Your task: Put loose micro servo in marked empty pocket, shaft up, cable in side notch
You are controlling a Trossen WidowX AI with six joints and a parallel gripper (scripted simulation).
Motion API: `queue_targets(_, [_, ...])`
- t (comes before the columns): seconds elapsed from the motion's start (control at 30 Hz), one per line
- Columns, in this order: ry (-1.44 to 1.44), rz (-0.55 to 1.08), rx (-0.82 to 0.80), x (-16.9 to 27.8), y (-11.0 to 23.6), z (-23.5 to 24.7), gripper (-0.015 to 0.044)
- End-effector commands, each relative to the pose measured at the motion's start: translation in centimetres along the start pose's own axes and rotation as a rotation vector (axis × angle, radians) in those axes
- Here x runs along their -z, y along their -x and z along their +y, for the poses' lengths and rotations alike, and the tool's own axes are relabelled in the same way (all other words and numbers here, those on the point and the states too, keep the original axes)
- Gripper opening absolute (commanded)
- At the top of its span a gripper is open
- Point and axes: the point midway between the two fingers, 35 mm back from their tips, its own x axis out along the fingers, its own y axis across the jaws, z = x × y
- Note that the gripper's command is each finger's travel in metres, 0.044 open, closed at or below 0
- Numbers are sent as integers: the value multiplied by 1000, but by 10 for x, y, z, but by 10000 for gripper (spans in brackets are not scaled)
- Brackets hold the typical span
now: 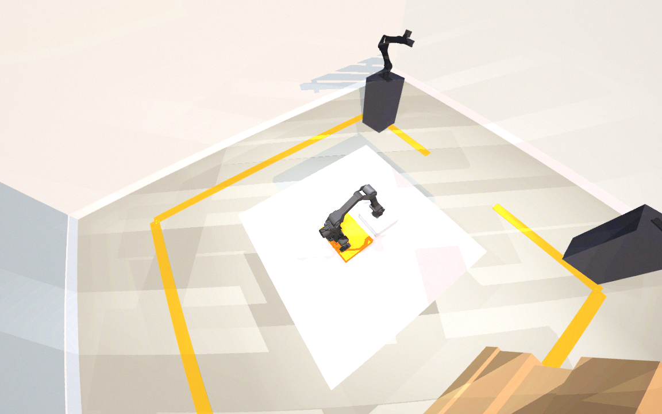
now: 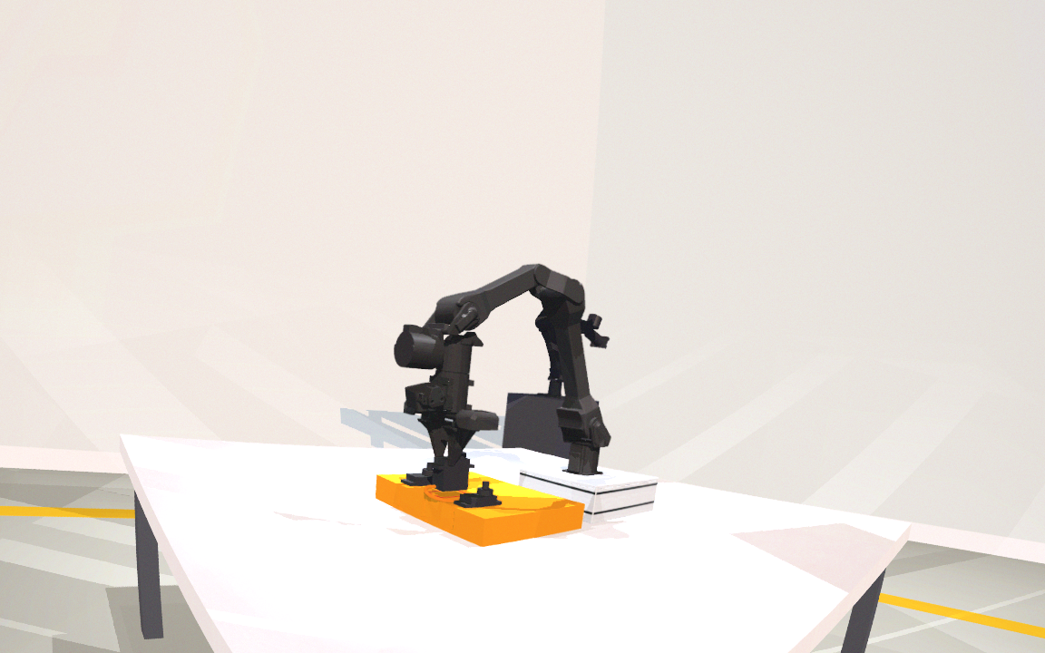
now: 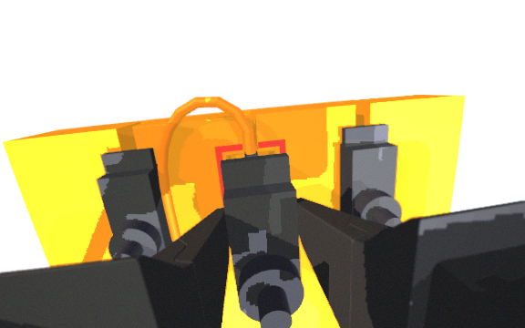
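Observation:
My gripper [image 2: 451, 459] [image 3: 260, 212] is shut on the loose black micro servo [image 2: 452, 477] [image 3: 257, 175], fingers on its two long sides. The servo is upright, shaft up, over the middle of the orange-yellow deck [image 1: 358, 230] [image 2: 530, 524] [image 3: 68, 182]. The pocket's red outline [image 3: 231, 148] shows past the servo's far end and left side; the servo covers the rest. The orange cable [image 3: 208, 102] leaves the servo's far end and loops over to the left. Whether the servo's underside touches the deck or enters the pocket is hidden. In the top view the arm hides the servo.
Fitted servos stand close on the left [image 3: 128, 198] and right [image 2: 479, 497] [image 3: 369, 166] of the held one. The arm's white base box [image 1: 378, 226] [image 2: 628, 495] stands behind the deck on the white table [image 1: 323, 309] [image 2: 388, 584]. Two other arms stand on dark pedestals [image 1: 382, 103] [image 1: 621, 246].

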Motion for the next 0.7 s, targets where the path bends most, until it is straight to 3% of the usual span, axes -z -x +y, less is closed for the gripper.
queue_targets(0.0, [-2, -4, 2, 0, 0, -1, 0])
queue_targets(0.67, [-2, -3, 2, 0, -16, -1, 0])
